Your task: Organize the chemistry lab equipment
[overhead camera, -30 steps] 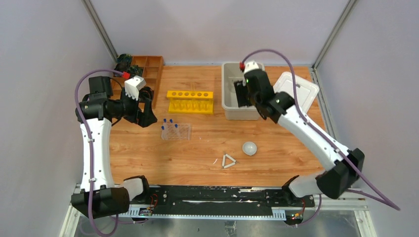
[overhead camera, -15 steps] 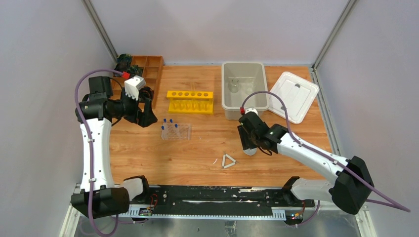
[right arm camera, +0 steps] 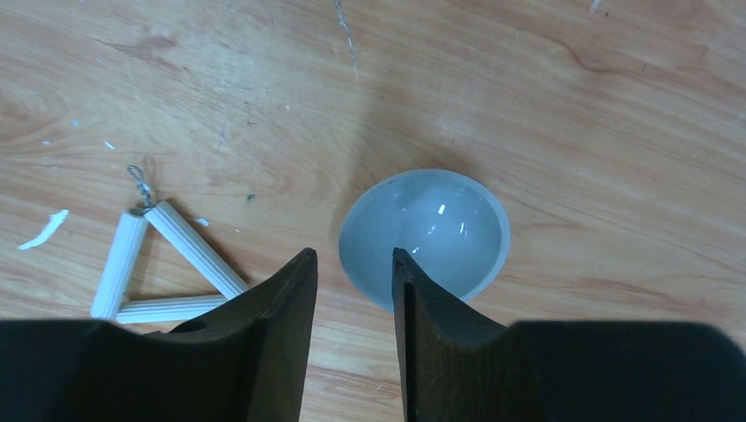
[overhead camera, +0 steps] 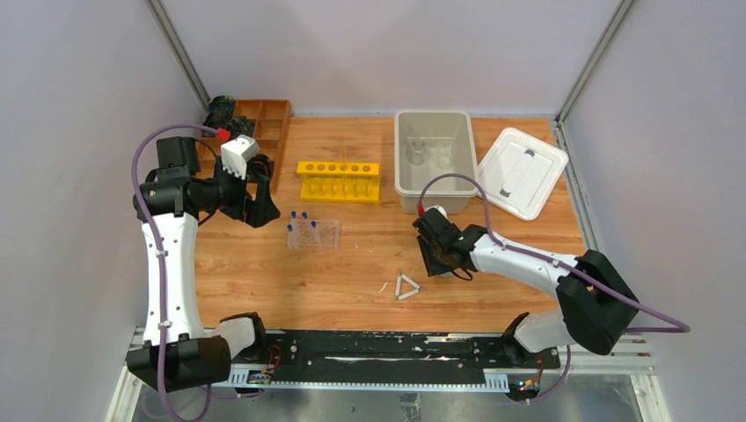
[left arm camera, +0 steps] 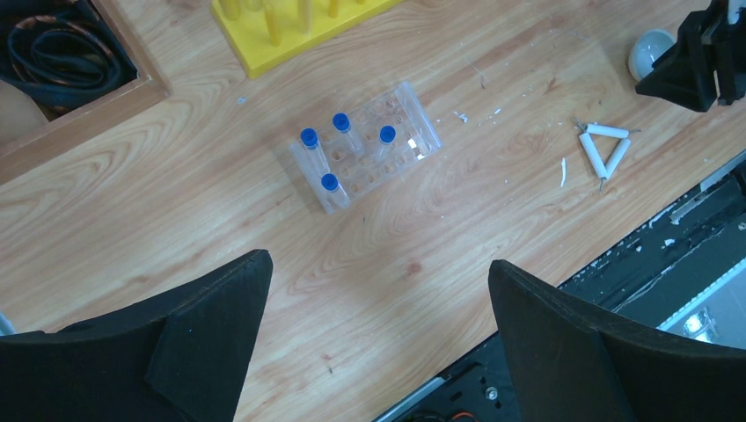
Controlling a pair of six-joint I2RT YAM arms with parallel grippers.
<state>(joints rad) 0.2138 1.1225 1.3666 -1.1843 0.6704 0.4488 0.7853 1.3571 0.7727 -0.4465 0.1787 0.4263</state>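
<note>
Right gripper, jaws narrow but not yet pinched, straddles the near rim of the dish. Left gripper is wide, empty and well apart.

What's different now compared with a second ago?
The right arm swung back from the grey bin and lowered over the white dish; its fingers narrowed astride the rim, not yet gripping. The left arm, tube rack and triangle stayed put.
</note>
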